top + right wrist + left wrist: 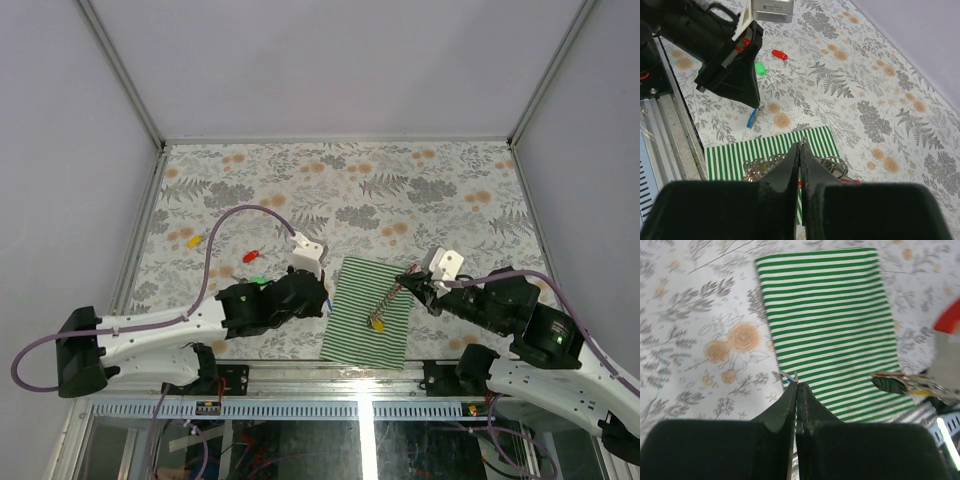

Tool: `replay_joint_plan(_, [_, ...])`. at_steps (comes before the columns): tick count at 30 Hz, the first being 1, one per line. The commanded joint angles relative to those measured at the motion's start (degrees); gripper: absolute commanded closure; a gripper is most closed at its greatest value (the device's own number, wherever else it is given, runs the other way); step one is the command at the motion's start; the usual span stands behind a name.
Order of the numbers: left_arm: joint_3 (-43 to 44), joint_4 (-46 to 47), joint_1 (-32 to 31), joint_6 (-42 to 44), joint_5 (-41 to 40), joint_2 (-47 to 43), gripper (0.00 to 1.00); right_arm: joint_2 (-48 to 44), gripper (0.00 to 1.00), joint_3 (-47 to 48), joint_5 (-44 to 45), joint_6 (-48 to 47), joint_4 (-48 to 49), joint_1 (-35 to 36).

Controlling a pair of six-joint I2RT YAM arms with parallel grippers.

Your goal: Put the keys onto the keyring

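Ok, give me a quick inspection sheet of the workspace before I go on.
Surface: floral table, striped cloth near its front edge.
Job's things: keyring held above the cloth, yellow tag at its end; yellow key, red key, green key loose at left.
Clutter: nothing seen.
Grippers: left gripper shut on blue key; right gripper shut at the keyring.
Cables: purple cable along each arm.
Surroundings: plain pale walls.

keyring: held above striped cloth | right claw: at keyring end | left claw: beside cloth
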Motion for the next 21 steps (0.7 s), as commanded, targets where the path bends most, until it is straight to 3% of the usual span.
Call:
replay_joint_plan(1, [-2.40,13.52,0.00,16.47,11.17,-4.04,0.98,-1.63,1.00,-2.07,-3.94,-3.14,9.34,-0.05])
replay_joint_plan(9, [-7.14,24.17,0.42,36.22,20.59,-14.00,1.00,2.07,1.00,-2.38,-9.45,0.09,14.80,-0.01])
replay_joint_plan(16, [-11.52,32.23,12.05,42.23,35.27,-20.76,1.00,12.59,1.00,6.63,-10.63,1.43,10.29,-0.03])
replay_joint_plan(21, [-11.34,33.51,19.66,44.84,44.51,-22.20,1.00,19.37,1.00,9.97,-18.87,-2.09,9.27,-1.17])
